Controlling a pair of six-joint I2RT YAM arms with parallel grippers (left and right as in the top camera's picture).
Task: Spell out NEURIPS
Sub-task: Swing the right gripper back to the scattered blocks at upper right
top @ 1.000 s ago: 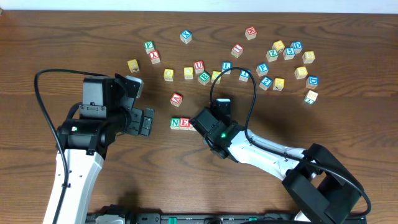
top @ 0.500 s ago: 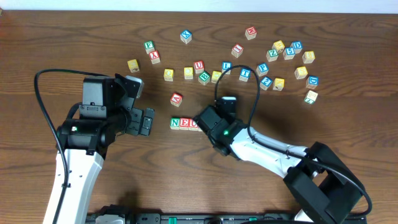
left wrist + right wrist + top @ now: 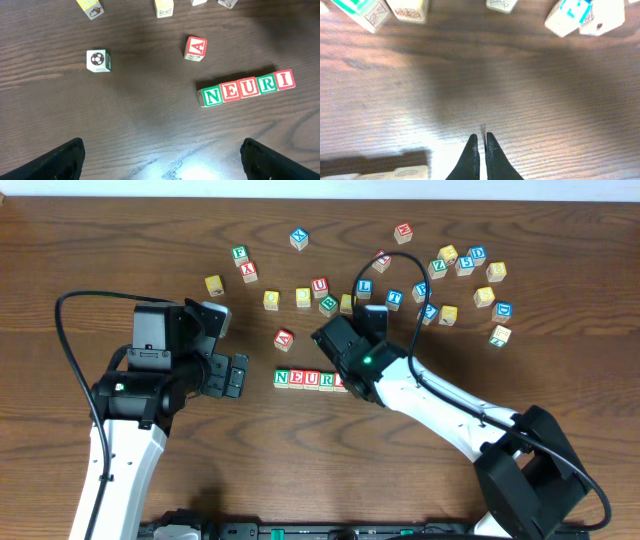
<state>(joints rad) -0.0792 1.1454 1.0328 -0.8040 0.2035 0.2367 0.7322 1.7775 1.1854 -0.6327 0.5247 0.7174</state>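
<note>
Table (image 3: 60,240) of dark wood, seen from above, with your two arms reaching in from 6 o'clock. At 8 o'clock your left arm (image 3: 130,395) holds the left gripper (image 3: 238,375) spread wide and empty, aimed toward 3 o'clock. In its own wrist view the dark fingertips (image 3: 62,160) sit in the two lower corners with only bare wood between them. At 10 o'clock in that view lies a football-picture cube (image 3: 96,60), well apart from the rest. Next comes a red A cube (image 3: 284,338), alone, near the N at its 12 o'clock but not touching it. Just to the 6 o'clock side of the table's centre sits the NEURI row (image 3: 305,379): five cubes touching side by side, letters up, reading N, E, U, R, I from 9 o'clock to 3 o'clock. At the I end your right arm (image 3: 440,405) hangs its wrist over the row's last cube. Your right gripper (image 3: 480,136) is pinched fully together and holds nothing. Its tips point at bare wood, with the row's end in the 7 o'clock corner of its wrist view, apart from them. From 10 to 2 o'clock lie the loose cubes (image 3: 395,297), scattered, some touching; which one bears the P is too small to read.
</note>
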